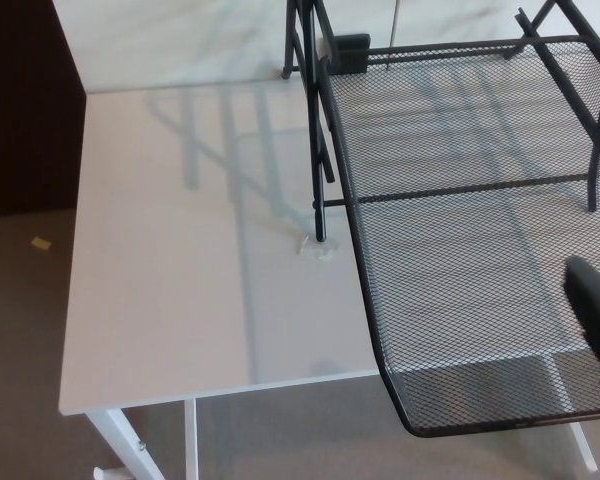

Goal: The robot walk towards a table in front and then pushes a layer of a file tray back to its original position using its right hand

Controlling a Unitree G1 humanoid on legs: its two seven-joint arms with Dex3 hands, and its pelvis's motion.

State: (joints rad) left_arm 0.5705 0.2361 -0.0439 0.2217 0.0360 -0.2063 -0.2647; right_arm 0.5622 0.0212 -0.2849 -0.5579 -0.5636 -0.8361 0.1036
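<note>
A black wire-mesh file tray layer (460, 260) is pulled out toward me, its front rim (500, 425) hanging past the white table's near edge. The tray's black frame (315, 130) stands on the table behind it, with posts at the left and right. My right hand (598, 320) shows at the right border, over the front right part of the mesh layer; only black fingers are visible and I cannot tell whether they touch the mesh. My left hand is out of the picture.
The white table (190, 280) stretches left of the tray, with a small scrap of tape (318, 250) at the frame's foot. Brown carpet floor (20, 350) lies left and below. A dark cabinet (25, 100) stands at the far left.
</note>
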